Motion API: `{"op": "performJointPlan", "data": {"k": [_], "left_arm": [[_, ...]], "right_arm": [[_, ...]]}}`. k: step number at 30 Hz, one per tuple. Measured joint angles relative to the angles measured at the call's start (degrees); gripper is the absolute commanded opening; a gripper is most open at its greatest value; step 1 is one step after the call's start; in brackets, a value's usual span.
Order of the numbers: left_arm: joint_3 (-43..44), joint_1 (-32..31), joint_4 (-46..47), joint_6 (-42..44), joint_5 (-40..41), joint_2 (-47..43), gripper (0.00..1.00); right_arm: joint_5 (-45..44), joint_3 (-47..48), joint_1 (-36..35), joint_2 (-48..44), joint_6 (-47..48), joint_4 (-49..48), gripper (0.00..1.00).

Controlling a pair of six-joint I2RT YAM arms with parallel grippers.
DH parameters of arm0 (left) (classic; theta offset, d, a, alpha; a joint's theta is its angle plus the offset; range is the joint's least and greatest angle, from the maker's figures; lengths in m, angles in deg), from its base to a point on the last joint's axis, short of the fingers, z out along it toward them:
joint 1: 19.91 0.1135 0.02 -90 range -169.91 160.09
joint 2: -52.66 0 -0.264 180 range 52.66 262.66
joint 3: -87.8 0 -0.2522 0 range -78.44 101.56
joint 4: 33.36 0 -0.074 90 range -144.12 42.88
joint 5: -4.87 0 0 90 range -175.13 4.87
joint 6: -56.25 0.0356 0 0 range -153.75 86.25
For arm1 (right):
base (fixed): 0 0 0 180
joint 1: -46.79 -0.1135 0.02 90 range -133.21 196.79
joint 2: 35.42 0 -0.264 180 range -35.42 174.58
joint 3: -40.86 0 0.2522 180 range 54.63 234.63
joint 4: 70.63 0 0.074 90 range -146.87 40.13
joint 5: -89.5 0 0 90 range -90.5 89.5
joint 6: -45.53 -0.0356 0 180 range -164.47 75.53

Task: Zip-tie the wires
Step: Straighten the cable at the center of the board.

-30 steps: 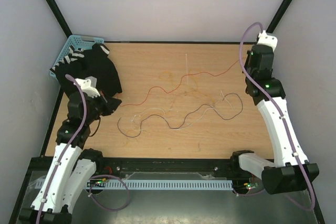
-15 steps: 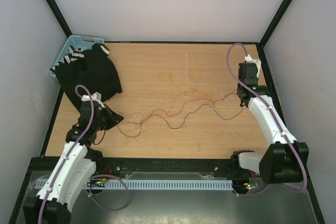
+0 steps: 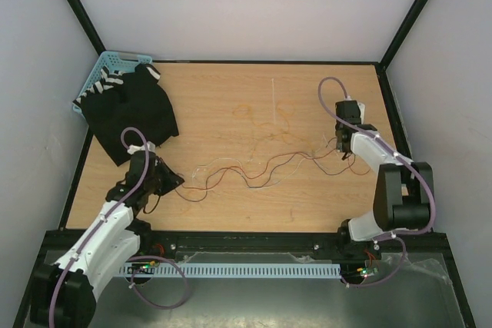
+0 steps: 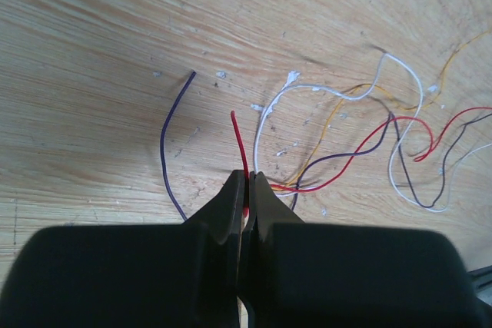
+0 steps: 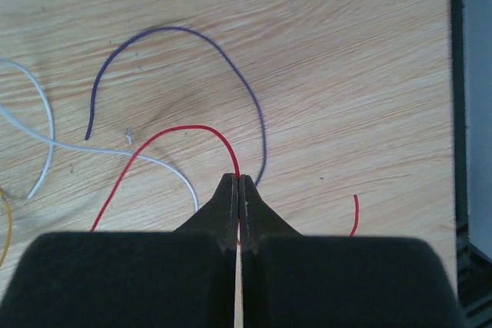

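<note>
The wires lie in a loose tangle across the middle of the table: a red wire (image 3: 286, 159), a dark wire (image 3: 330, 171), a white wire (image 3: 223, 162) and faint orange-yellow strands (image 3: 247, 110). My left gripper (image 3: 171, 182) is low at the tangle's left end, shut on the red wire (image 4: 240, 140) near its tip. My right gripper (image 3: 344, 150) is low at the right end, shut on the same red wire (image 5: 169, 134). In the left wrist view the dark wire (image 4: 163, 144), white wire (image 4: 400, 74) and orange strand (image 4: 323, 136) lie ahead of the left gripper (image 4: 247, 178). The right gripper (image 5: 239, 180) has the dark wire (image 5: 231, 59) and white wire (image 5: 115, 151) beside it.
A thin white zip tie (image 3: 273, 101) lies straight on the table at the back middle. A black cloth (image 3: 134, 109) covers the back left corner, partly over a blue basket (image 3: 100, 74). A black frame rail (image 5: 470, 113) runs close on the right gripper's right side.
Both arms came down and inward, carrying the red wire's ends. The red wire moved from its far arc toward me, into the tangle. The right arm folded from raised to low.
</note>
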Motion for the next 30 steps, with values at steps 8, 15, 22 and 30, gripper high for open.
{"op": "performJointPlan", "data": {"k": [8,15,22,30], "left_arm": [[-2.4,-2.2,1.5,-1.6,4.5,1.5,0.00],[-3.4,-2.3,1.9,-2.2,7.3,1.9,0.06],[-3.5,-2.3,2.0,-2.3,8.6,2.2,0.27],[-0.9,-2.3,1.0,-2.0,8.9,1.3,0.58]], "right_arm": [[2.4,-2.6,0.1,7.2,-1.0,-2.5,0.12],[3.7,-2.9,0.2,7.7,-1.0,-3.9,0.34],[5.3,-2.6,0.2,5.2,-0.6,-3.0,0.51],[8.7,2.9,0.2,-2.9,0.2,0.6,0.67]]}}
